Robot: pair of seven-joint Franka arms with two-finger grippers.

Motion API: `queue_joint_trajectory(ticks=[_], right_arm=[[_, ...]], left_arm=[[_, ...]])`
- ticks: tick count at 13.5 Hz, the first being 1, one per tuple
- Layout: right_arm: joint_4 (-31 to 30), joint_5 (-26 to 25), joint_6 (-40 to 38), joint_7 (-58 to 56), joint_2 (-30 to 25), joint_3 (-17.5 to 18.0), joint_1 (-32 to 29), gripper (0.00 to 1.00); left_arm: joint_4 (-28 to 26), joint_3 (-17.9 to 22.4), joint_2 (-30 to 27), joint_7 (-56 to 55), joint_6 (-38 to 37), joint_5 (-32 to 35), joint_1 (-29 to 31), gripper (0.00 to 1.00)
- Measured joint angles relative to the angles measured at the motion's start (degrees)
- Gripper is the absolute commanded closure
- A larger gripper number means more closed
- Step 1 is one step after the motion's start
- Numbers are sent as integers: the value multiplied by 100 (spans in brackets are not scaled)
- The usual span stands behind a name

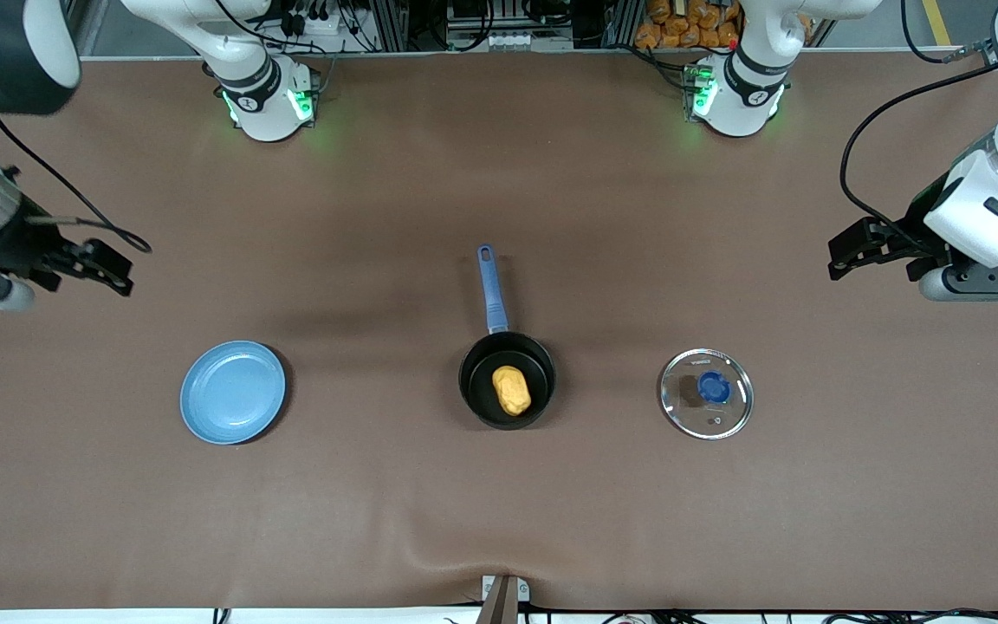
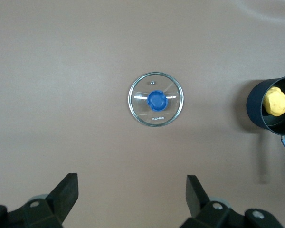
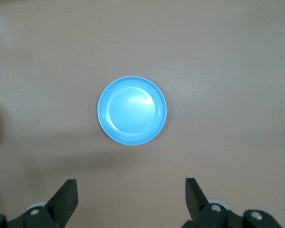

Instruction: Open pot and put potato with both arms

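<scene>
The potato (image 1: 511, 390) lies in the uncovered pot (image 1: 507, 380) mid-table, between plate (image 1: 233, 392) and lid (image 1: 706, 393). The right arm is moving, the left gripper (image 1: 845, 257) and right gripper (image 1: 113, 270) spread wide and empty above the table's two ends.

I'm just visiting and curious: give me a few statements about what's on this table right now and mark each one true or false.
1. The potato lies inside the pot. True.
2. The glass lid sits on the pot. False: it lies flat on the table, beside the pot, toward the left arm's end.
3. The blue plate holds food. False: it is bare.
4. Both grippers are open and hold nothing. True: the left gripper hangs above the table near the lid, the right gripper near the plate.
5. The pot's handle points toward the front camera. False: it points toward the robots' bases.
</scene>
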Motion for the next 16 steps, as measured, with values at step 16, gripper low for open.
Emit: queue_joint_trajectory(ticks=[16], right_arm=[[-117, 64, -218, -255, -345, 49, -131, 0]], left_arm=[[50, -1100, -425, -103, 36, -11, 1252, 0]])
